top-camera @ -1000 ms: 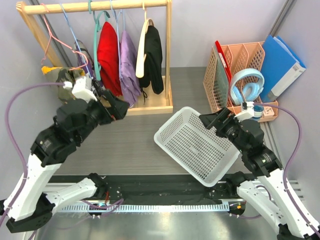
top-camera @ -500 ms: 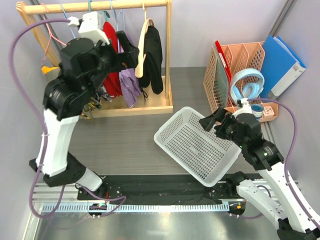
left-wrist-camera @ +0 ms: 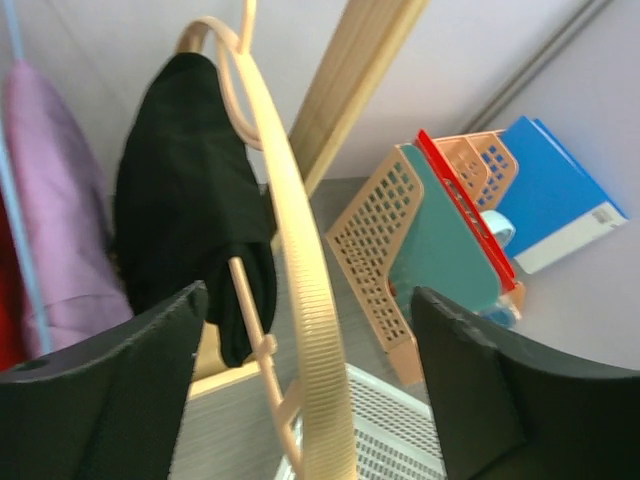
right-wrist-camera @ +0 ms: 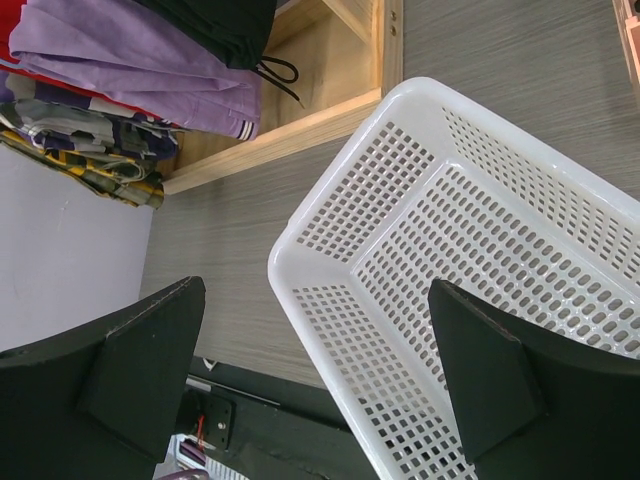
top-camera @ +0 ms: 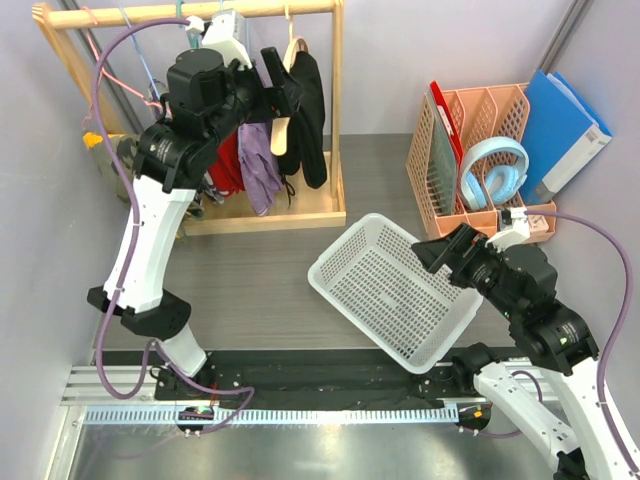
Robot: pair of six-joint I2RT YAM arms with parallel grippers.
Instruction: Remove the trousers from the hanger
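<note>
The black trousers (top-camera: 308, 110) hang folded over the cream hanger (top-camera: 281, 133) at the right end of the wooden rack. My left gripper (top-camera: 288, 92) is raised to it. In the left wrist view the hanger's ribbed arm (left-wrist-camera: 300, 300) runs between my two fingers and the left gripper (left-wrist-camera: 310, 390) stands open around it, with a gap on each side. The trousers (left-wrist-camera: 185, 200) hang just behind, to the left. My right gripper (top-camera: 440, 250) is open and holds nothing, hovering over the white basket (right-wrist-camera: 480, 200), with the right gripper (right-wrist-camera: 320, 370) above its back right edge.
The wooden rack (top-camera: 336, 100) also carries a red garment (top-camera: 228, 165), a purple garment (top-camera: 262, 165) and thin wire hangers. The white basket (top-camera: 390, 290) sits mid-table. An orange file rack (top-camera: 470, 130), headphones (top-camera: 490, 165) and a blue binder (top-camera: 565, 125) stand at the back right.
My left arm has swung higher at the rack, and its gripper now straddles the hanger's arm. The right arm has drawn back slightly, still open.
</note>
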